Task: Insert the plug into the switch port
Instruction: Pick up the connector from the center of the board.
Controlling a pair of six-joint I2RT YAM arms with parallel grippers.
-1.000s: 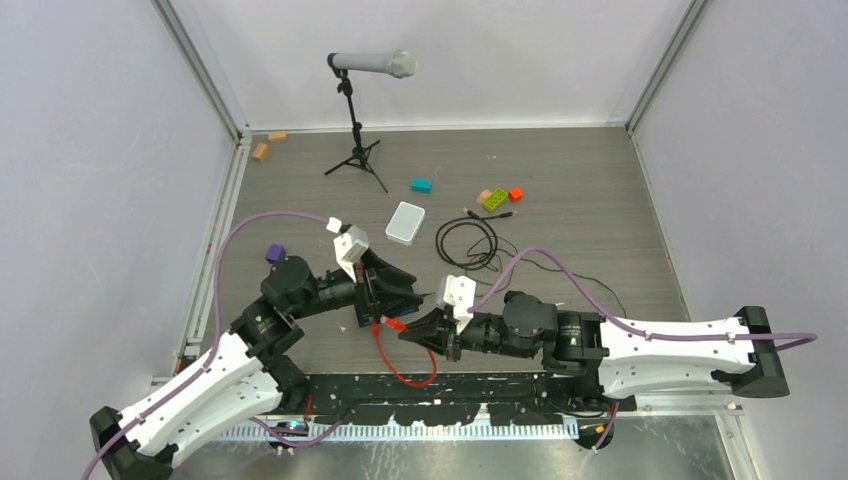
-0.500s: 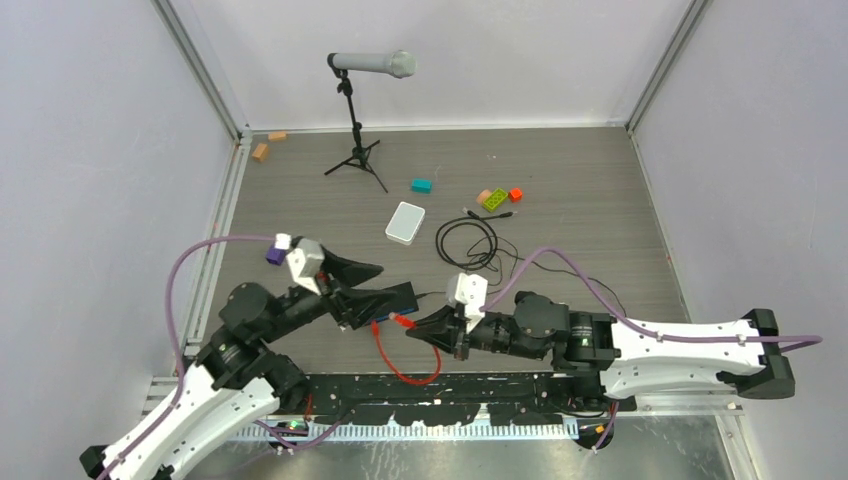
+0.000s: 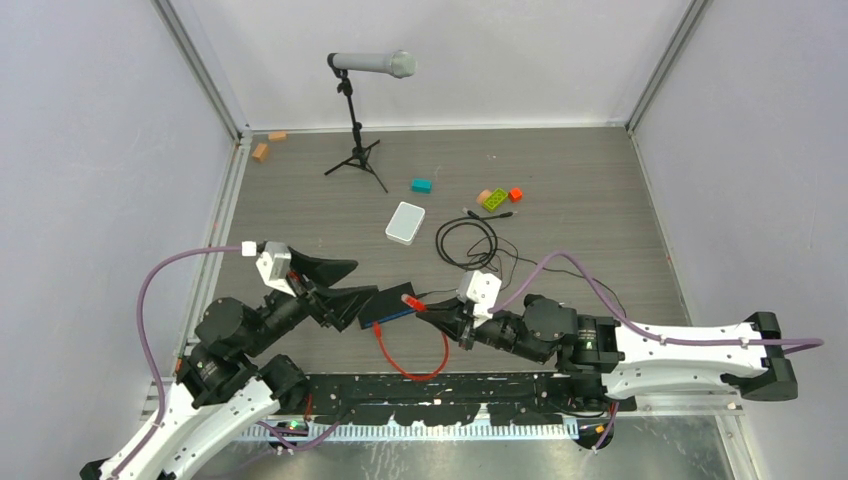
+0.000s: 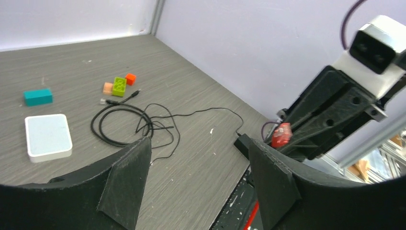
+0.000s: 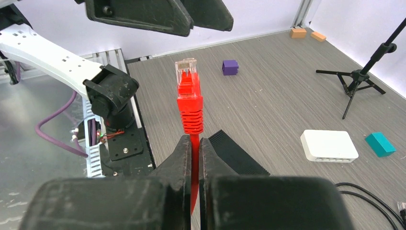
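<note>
The plug (image 5: 186, 71), clear-tipped on a red boot, points out level from my right gripper (image 5: 195, 143), which is shut on the red cable just behind the boot. From above, the plug (image 3: 410, 300) hovers at the right end of the flat black switch (image 3: 388, 303). The switch's blue edge (image 3: 397, 317) faces the near side; its ports are too small to make out. My left gripper (image 3: 365, 281) is open at the switch's left end, nothing between its fingers (image 4: 127, 179). In the left wrist view only a corner of the switch (image 4: 243, 143) shows.
The red cable (image 3: 412, 368) loops toward the near edge. A white box (image 3: 405, 222) and a coiled black cable (image 3: 468, 241) lie behind the switch. Teal (image 3: 421, 185), green (image 3: 494, 199) and purple (image 5: 230, 67) blocks are scattered about. A microphone stand (image 3: 357, 150) stands at the back.
My left arm has drawn back to the left off the switch and its jaws have spread wider. My right gripper has shifted the plug slightly, at about the same height, by the switch's right end.
</note>
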